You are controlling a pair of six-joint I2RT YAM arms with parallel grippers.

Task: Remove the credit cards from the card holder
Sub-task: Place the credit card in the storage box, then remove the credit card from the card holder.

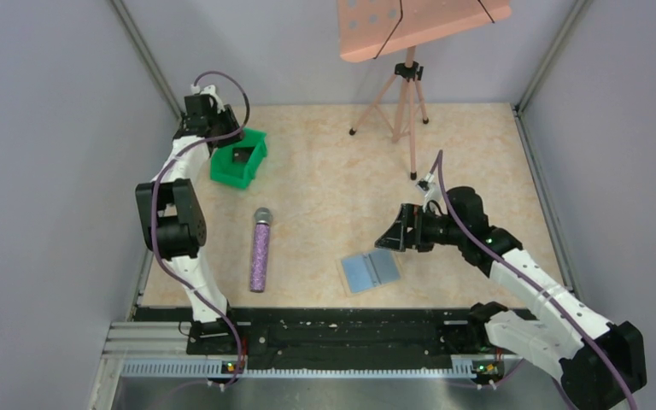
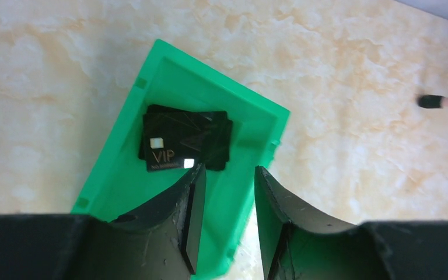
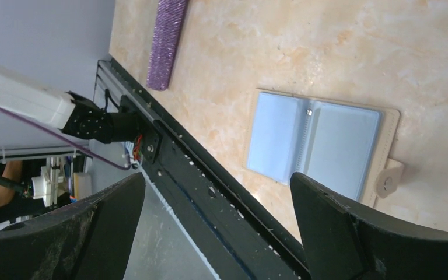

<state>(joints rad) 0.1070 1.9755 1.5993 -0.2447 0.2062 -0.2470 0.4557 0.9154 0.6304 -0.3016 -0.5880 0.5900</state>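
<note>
Base rail point(image 1: 333, 329) is nearest, both arms bolted to it. Just past it on the tabletop is the holder point(image 1: 370, 272), lying flat and opened out with its blue panels up. No card shows in the visible pockets; can't tell about any behind them. In the top view its long axis runs roughly 9-to-3, right end tipped slightly toward 2, with the spine crossing that.

Mic point(image 1: 260, 249) lies at the holder's 9 o'clock, well apart, and isn't involved.

Right hand point(image 3: 216, 181) hovers above the tabletop with jaws spread wide and nothing between them. The holder sits near it at its 7 o'clock in the top view. This arm is much the nearer one.

Left hand point(image 2: 228, 170) is far off at 10 o'clock, over the bin point(image 2: 119, 134). Its jaws are parted and grip nothing. Black cards point(image 2: 186, 140) lie in the bin, overlapping, one marked VIP.

My read is that extraction is mostly or fully done. Any further pull or check on the holder falls to both hands, the right approaching down toward 7 and squared to that 9-to-3 axis.

Tripod stand point(image 1: 410, 94) is at the far edge, out of the way.
</note>
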